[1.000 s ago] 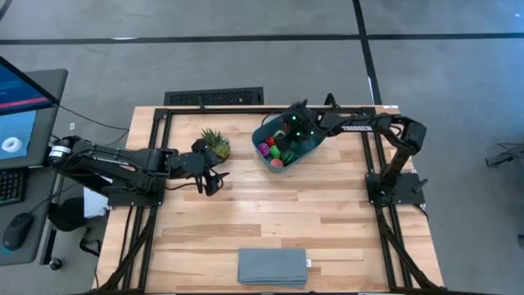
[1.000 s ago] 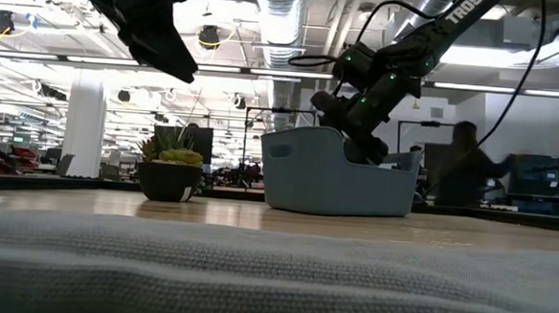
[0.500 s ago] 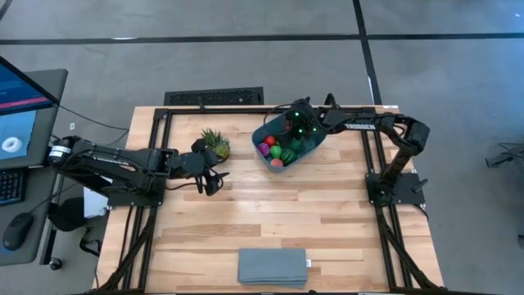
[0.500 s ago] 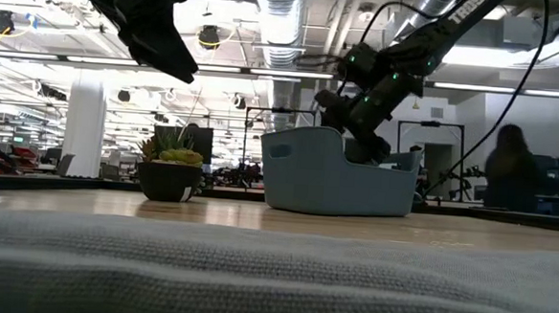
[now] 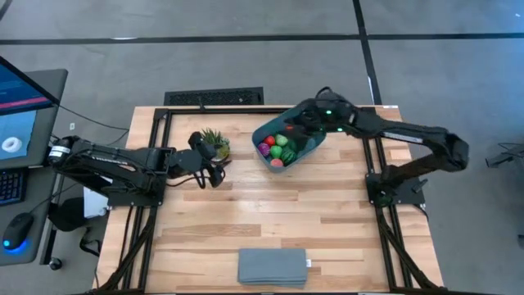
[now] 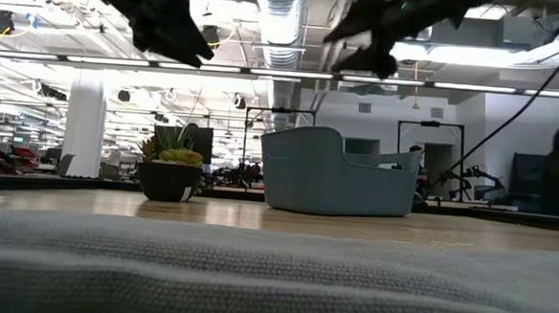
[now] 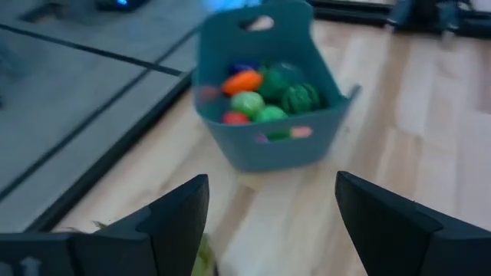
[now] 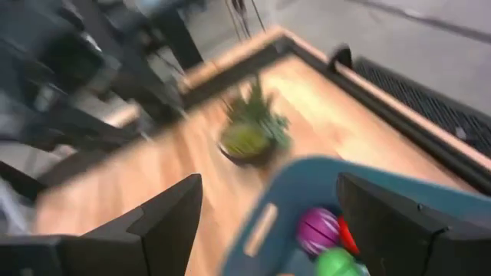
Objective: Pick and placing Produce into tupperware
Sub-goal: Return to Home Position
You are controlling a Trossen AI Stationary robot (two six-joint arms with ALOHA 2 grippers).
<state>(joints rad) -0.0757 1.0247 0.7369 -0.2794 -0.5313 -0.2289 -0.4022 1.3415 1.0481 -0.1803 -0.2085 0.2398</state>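
1. Your landmark is the teal bin (image 5: 256,133), which stands on the wooden table (image 5: 270,213) toward its far edge.
2. The produce (image 7: 265,98) you can see all lies inside the bin: an orange carrot (image 7: 242,80), plus green, red and magenta pieces, one of them striped dark green.
3. Your right gripper (image 8: 267,184) hangs above the bin, clear of its rim, with its fingers spread wide and nothing between them.
4. Your left gripper (image 7: 272,180) is well apart from the bin and raised off the table, its fingers spread and empty.
5. The potted plant (image 5: 214,141) is near the bin, just beside the left gripper.
6. The grey folded cloth lies well apart from the bin, at the table's near edge.
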